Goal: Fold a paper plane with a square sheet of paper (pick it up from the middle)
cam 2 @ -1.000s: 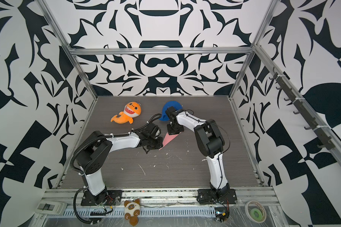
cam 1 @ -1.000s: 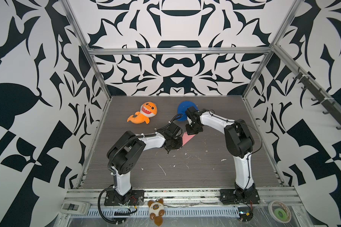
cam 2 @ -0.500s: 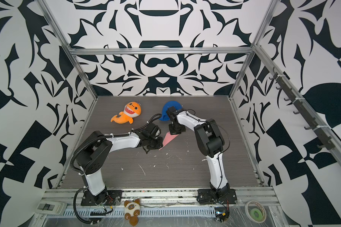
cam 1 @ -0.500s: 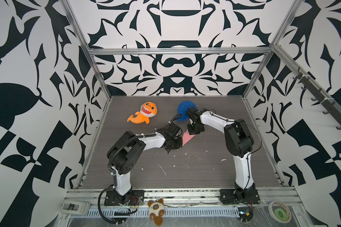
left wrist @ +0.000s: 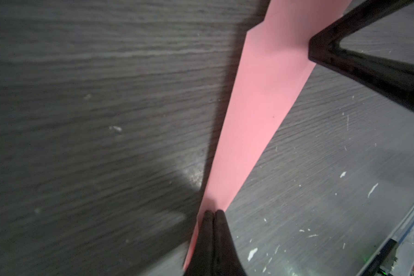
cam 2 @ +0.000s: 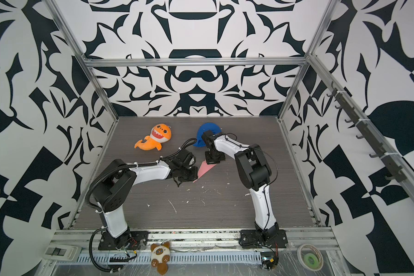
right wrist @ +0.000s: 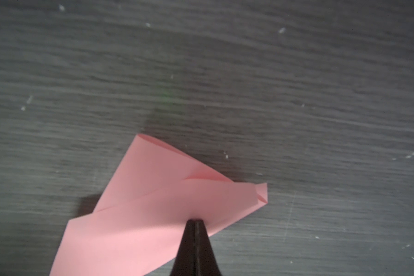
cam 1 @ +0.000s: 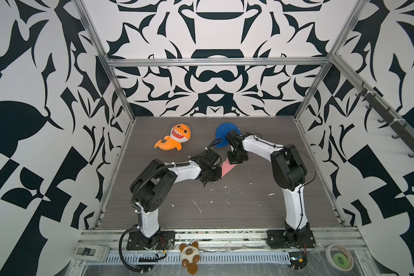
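Paper (cam 1: 227,168): pink, folded to a dart.
Left gripper (left wrist: 212,213): closed, pressing its near tip.
Right gripper (right wrist: 196,221): closed, pressing its far end.

An orange shark plush (cam 1: 175,139) is seen lying at the back of the dark wood-grain table (cam 1: 225,210), with a blue cloth lump (cam 1: 221,132) near it. White flecks are scattered over the tabletop. Along the front rail, a small brown-and-white plush (cam 1: 189,254), a tape roll (cam 1: 339,257) and a white switch box (cam 1: 91,252) are spotted.
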Robot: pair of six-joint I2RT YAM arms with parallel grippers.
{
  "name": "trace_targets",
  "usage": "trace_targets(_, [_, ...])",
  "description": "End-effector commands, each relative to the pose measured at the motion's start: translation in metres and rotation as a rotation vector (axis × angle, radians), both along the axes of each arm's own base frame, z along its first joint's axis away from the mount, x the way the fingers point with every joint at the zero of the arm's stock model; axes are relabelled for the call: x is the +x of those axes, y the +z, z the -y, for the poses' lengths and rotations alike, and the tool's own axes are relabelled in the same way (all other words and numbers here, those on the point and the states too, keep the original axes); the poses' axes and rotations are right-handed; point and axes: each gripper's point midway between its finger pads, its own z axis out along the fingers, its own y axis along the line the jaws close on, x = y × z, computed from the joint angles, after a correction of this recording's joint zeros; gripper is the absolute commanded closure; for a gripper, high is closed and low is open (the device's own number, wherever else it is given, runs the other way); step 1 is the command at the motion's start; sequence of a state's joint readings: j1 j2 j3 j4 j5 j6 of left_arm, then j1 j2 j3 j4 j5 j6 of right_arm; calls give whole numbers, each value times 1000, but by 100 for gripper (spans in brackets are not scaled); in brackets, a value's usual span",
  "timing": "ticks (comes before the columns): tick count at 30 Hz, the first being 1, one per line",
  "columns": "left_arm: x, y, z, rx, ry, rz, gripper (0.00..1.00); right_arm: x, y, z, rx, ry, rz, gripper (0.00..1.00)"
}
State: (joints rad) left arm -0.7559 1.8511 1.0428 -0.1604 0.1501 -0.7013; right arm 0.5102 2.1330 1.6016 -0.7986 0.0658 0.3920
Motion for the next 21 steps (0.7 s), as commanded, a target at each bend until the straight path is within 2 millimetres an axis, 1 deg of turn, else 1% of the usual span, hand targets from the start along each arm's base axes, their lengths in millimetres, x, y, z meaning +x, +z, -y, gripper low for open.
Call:
trace_targets(1, [-13,-4,-11,50,-31,-26,93,-3,-1,6,-20,-15,-19,99])
trace_targets(4, [1,25,8,-46,-52,57,84,-3,4,2,15,-4,-7,99])
trace_targets(7, [11,38,20,-89,-62,95,82,0,15,-5,74,8,18,99])
trace_targets(10, [17,32,24,-75,-54,87,82,3,27,-14,144,29,45,98])
trace_targets(14, [23,18,24,-36,-39,64,85,3,39,-19,200,58,71,97])
trace_targets(21, [24,3,27,-8,-44,25,91,-2,51,-27,263,104,87,95])
